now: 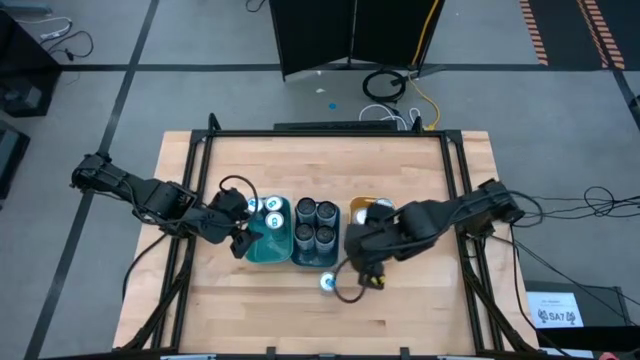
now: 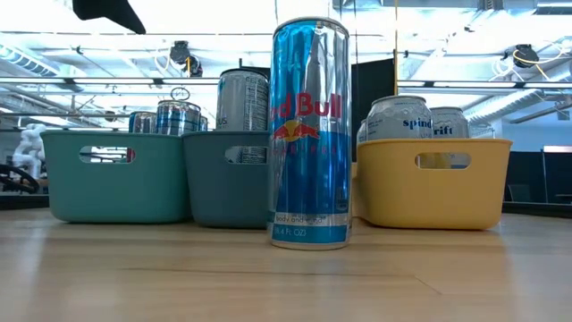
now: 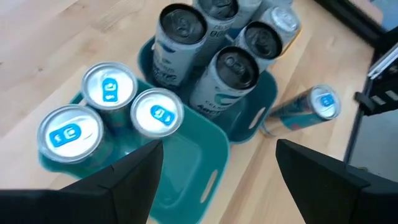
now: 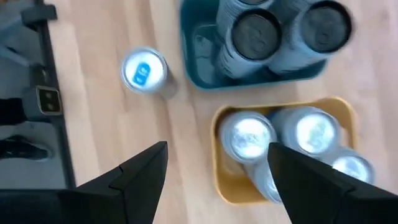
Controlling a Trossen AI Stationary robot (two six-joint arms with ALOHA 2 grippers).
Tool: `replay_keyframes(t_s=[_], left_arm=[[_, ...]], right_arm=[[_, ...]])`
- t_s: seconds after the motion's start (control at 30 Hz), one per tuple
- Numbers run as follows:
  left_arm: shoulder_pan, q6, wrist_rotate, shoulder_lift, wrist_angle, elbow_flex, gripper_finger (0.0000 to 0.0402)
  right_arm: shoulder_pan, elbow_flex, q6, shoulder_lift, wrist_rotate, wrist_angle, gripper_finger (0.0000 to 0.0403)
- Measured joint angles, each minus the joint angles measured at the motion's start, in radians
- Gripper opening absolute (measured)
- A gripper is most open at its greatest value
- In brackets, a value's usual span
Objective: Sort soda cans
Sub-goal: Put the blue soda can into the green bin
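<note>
Seen from above, a wooden table (image 1: 420,170) holds three small bins in a row, and both dark arms reach in from the sides, hiding parts of the bins beneath them. On the left, the left gripper (image 1: 243,238) hovers over the teal bin (image 1: 268,248), covering part of its left edge; its fingers (image 3: 127,180) are spread apart and grasp nothing. That bin holds three silver cans with blue tabs (image 3: 109,90), standing upright. The middle, darker teal bin (image 1: 312,255) holds four black-topped cans (image 1: 315,222), packed together. Just in front of it, a tall blue and silver Red Bull can (image 2: 309,134) stands alone on the tabletop. On the right, the right gripper (image 1: 362,258) hangs above the yellow bin (image 2: 433,183), hiding most of it from overhead; its fingers (image 4: 137,177) are also parted and empty. Inside are plain silver cans (image 4: 249,138); their exact number is hard to make out.
</note>
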Motion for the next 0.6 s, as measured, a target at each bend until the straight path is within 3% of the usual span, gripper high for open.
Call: replay_keyframes(t_s=[0.13, 0.27, 0.6], left_arm=[[0.000, 0.000, 0.000, 0.000, 0.026, 0.000, 0.0322], [0.000, 0.001, -0.002, 0.000, 0.030, 0.000, 0.0322], [0.000, 0.213, -0.051, 0.003, 0.029, 0.000, 0.0322]], right_arm=[[0.060, -0.018, -0.035, -0.052, 0.035, -0.018, 0.0270], [0.137, -0.125, -0.040, -0.146, 0.088, 0.052, 0.0270], [0.239, -0.810, -0.027, -0.568, 0.140, 0.700, 0.0270]])
